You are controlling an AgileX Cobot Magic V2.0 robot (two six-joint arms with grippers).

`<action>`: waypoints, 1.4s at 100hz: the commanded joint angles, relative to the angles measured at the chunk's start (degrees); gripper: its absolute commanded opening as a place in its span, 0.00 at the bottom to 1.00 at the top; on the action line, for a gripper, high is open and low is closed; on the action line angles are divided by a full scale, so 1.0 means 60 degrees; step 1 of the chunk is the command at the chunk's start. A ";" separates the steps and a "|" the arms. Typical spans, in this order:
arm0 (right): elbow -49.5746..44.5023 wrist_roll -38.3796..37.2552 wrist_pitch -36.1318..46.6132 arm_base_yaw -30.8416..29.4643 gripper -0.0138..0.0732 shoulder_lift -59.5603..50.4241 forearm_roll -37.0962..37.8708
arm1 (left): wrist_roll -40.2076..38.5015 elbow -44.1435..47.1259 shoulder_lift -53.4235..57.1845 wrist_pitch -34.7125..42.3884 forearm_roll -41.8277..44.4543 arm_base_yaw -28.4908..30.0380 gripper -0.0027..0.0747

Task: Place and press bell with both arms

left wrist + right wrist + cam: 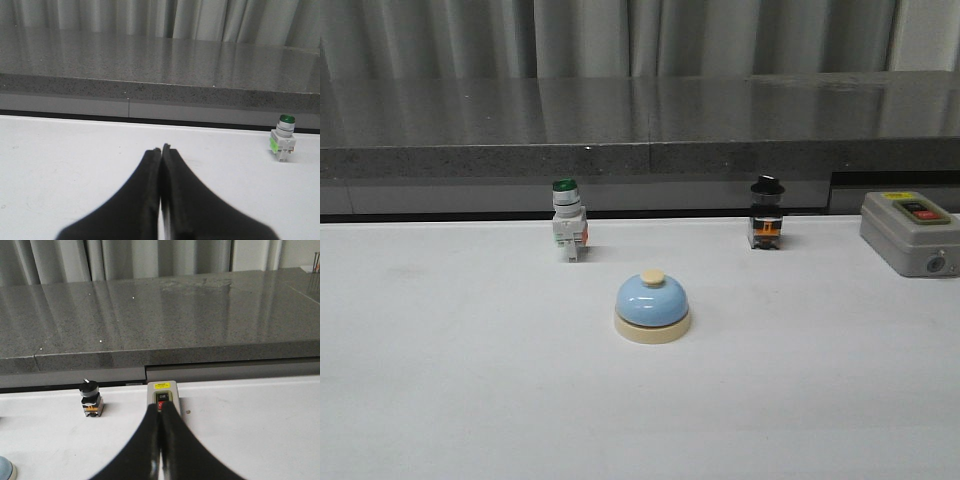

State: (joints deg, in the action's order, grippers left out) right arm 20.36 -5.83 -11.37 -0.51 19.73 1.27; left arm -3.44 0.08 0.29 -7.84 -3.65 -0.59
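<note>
The bell (652, 306) is light blue with a cream base and a cream knob. It stands upright on the white table, near the middle in the front view. Its edge just shows at a corner of the right wrist view (5, 468). Neither arm appears in the front view. My left gripper (161, 148) is shut and empty, well above bare table, with the bell out of its view. My right gripper (161, 406) is shut and empty, and its tips point at the grey box.
A green-capped white push-button switch (568, 222) stands behind the bell to the left and also shows in the left wrist view (283, 138). A black-knob switch (766, 215) stands behind to the right. A grey box with red and black buttons (910, 232) sits far right. A dark stone ledge (640, 150) bounds the table's back.
</note>
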 commanded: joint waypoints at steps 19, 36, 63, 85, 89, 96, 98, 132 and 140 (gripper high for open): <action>0.2665 0.0017 -0.0409 0.0112 0.09 0.3365 0.0058 | -0.0079 0.0391 0.0285 0.0737 -0.0023 0.0019 0.01; 0.4185 0.0017 -0.1379 0.0865 0.09 0.5328 0.0058 | -0.0079 0.0391 0.0285 0.0737 -0.0023 0.0019 0.01; 0.6509 0.0129 -0.2812 0.2621 0.09 0.8236 0.0058 | -0.0079 0.0391 0.0285 0.0737 -0.0023 0.0019 0.01; 0.8366 0.0534 -0.4076 0.3949 0.09 1.0311 0.0048 | -0.0079 0.0391 0.0285 0.0737 -0.0023 0.0019 0.01; 0.8703 0.0615 -0.4341 0.4119 0.09 1.0684 0.0030 | -0.0079 0.0391 0.0285 0.0737 -0.0023 0.0019 0.01; 0.9221 0.0714 -0.4715 0.4395 0.09 1.1282 -0.0017 | -0.0079 0.0391 0.0285 0.0737 -0.0023 0.0019 0.01; 0.9371 0.0759 -0.4819 0.4472 0.09 1.1458 -0.0057 | -0.0079 0.0391 0.0285 0.0737 -0.0023 0.0019 0.01; 1.1429 0.1786 -0.6303 0.5218 0.09 1.3970 -0.0996 | -0.0079 0.0391 0.0285 0.0737 -0.0023 0.0019 0.01; 1.1796 0.1876 -0.6534 0.5256 0.09 1.4390 -0.1262 | -0.0079 0.0391 0.0285 0.0737 -0.0023 0.0019 0.01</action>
State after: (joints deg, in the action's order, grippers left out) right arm 87.15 3.87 -50.12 30.77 106.47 -4.29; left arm -3.57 0.08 0.29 -7.84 -3.65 -0.59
